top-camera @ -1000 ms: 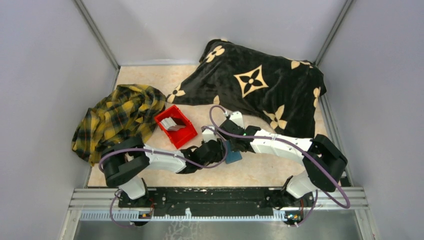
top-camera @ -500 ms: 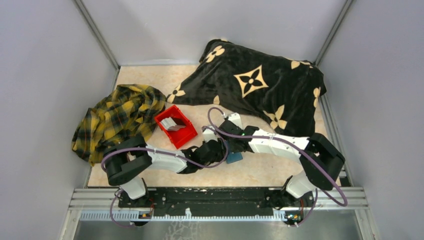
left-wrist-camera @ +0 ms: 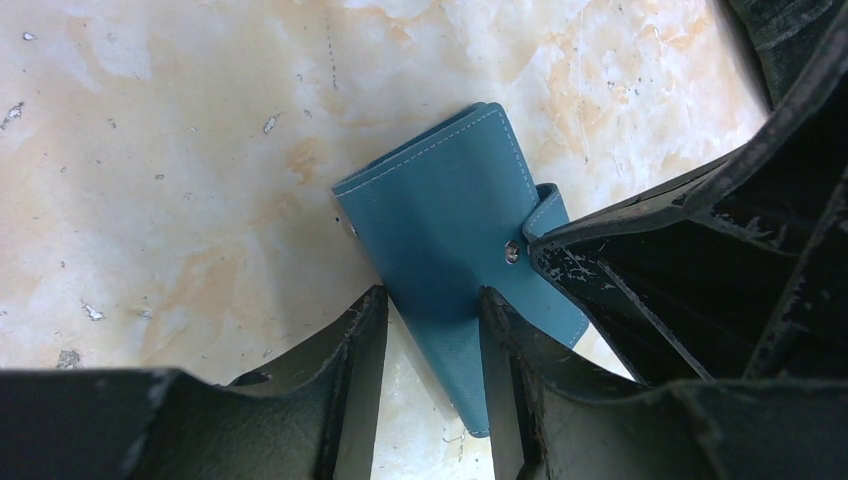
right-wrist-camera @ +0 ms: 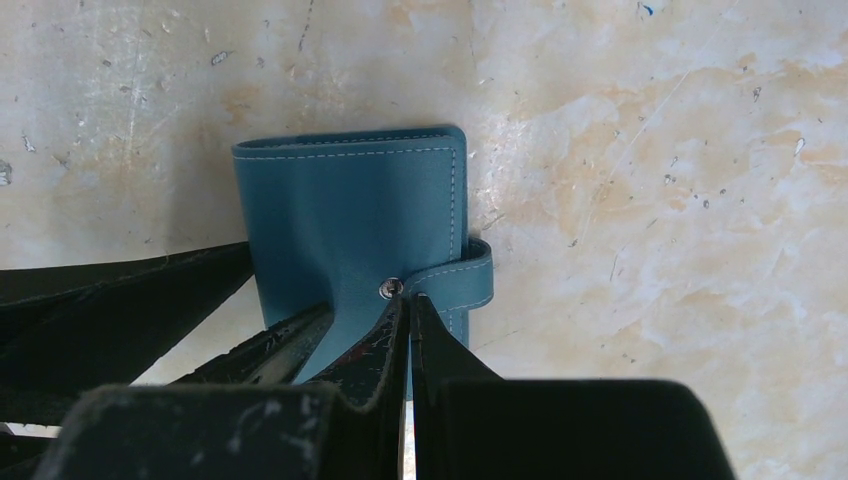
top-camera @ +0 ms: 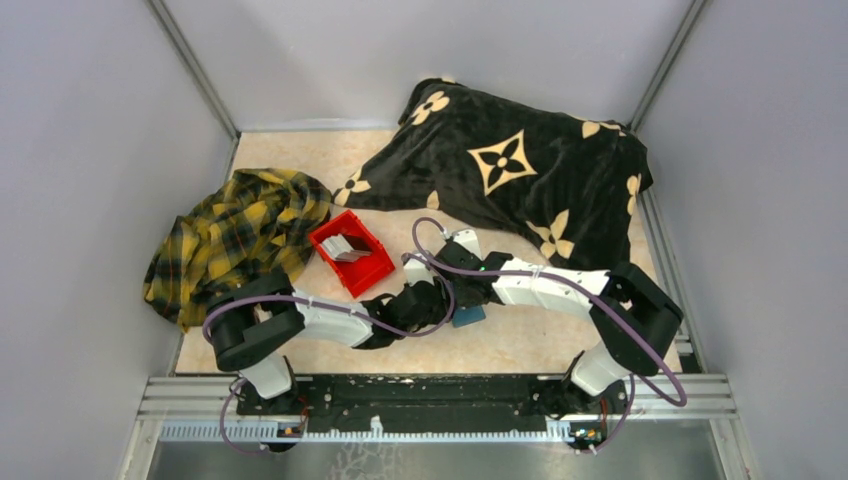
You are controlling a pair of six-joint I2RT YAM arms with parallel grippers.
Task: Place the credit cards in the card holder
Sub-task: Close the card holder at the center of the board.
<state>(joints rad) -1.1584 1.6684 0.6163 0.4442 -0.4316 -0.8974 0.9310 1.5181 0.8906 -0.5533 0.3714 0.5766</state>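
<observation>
Two sets of jaws meet at one spot: the left gripper (left-wrist-camera: 432,300) stands open, straddling a corner of the small teal-blue leather folding card holder (left-wrist-camera: 440,210). The right gripper (right-wrist-camera: 403,305) is narrowed to a sliver at its snap strap; whether the strap is caught I cannot tell. That holder lies closed but unsnapped on the beige marbled tabletop (right-wrist-camera: 650,200). Silvery-grey rectangular credit cards (top-camera: 345,247) sit in the red plastic bin (top-camera: 372,272), so opening and every insertion look undone.
</observation>
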